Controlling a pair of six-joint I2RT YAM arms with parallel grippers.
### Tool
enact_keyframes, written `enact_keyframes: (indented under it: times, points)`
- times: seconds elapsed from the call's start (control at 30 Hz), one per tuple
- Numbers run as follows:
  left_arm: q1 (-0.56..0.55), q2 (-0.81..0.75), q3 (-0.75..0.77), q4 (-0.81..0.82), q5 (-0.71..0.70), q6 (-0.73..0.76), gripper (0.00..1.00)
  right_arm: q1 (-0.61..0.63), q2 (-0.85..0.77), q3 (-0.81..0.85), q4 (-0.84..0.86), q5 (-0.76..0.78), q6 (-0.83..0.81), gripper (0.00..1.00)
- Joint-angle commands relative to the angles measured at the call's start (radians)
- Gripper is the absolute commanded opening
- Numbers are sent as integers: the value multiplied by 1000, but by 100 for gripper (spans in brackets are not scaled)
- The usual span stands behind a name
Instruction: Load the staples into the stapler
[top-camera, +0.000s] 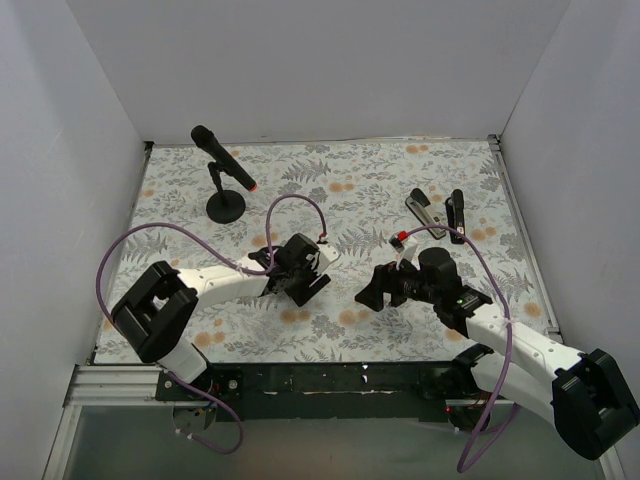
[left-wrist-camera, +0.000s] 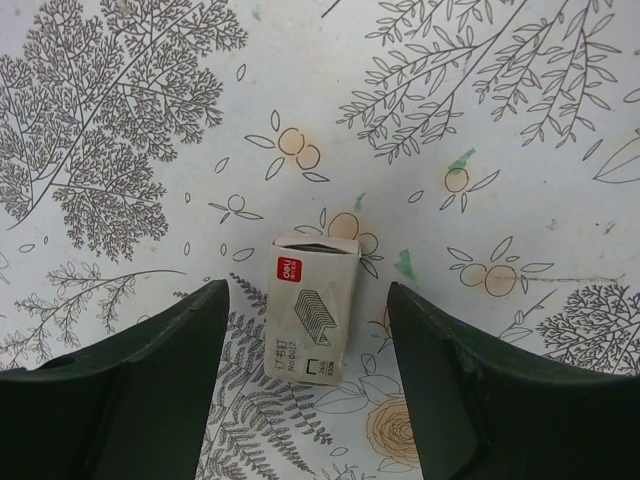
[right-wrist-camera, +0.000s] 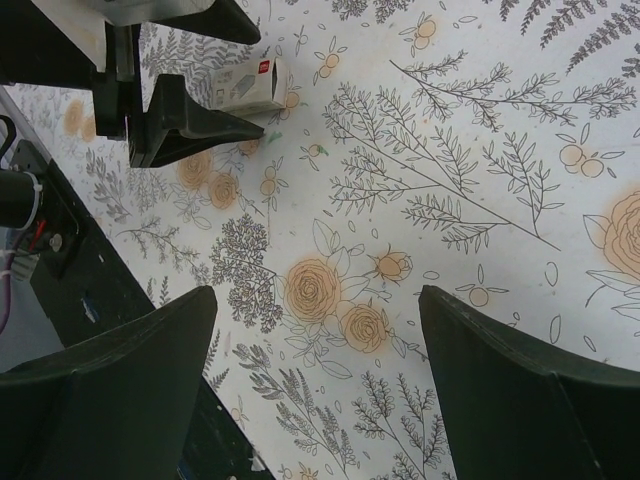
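Observation:
The staples' small whitish box (left-wrist-camera: 313, 305), with a red label and a staple drawing, lies flat on the floral mat. My left gripper (left-wrist-camera: 305, 295) hangs over it, open, one dark finger on each side and a gap on both. The right wrist view shows the same box (right-wrist-camera: 245, 88) between the left gripper's fingers (right-wrist-camera: 190, 125). The stapler (top-camera: 437, 212) lies at the back right, swung apart into a silver rail and a black arm. My right gripper (right-wrist-camera: 318, 300) is open over bare mat, and in the top view this right gripper (top-camera: 375, 290) sits between the box and the stapler. No loose staple block shows.
A black microphone (top-camera: 222, 165) on a round stand sits at the back left. White walls close in the mat on three sides. The table's black front edge (right-wrist-camera: 70, 260) runs close to my right gripper. A purple cable (top-camera: 295, 205) loops above the left arm.

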Motion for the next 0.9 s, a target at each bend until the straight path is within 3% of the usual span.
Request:
enact_keyframes:
  times: [0.0, 0.13, 0.53, 0.87]
  points:
    - [0, -33, -26, 30, 54, 71, 63, 4, -6, 27, 18, 12, -34, 90]
    - [2, -59, -66, 65, 64, 88, 56, 4, 0, 18, 52, 0, -25, 90]
    - [20, -60, -109, 70, 91, 95, 48, 4, 12, 15, 69, -8, -10, 88]
    - [22, -63, -87, 37, 255, 75, 41, 4, 31, 3, 106, 12, 21, 87]
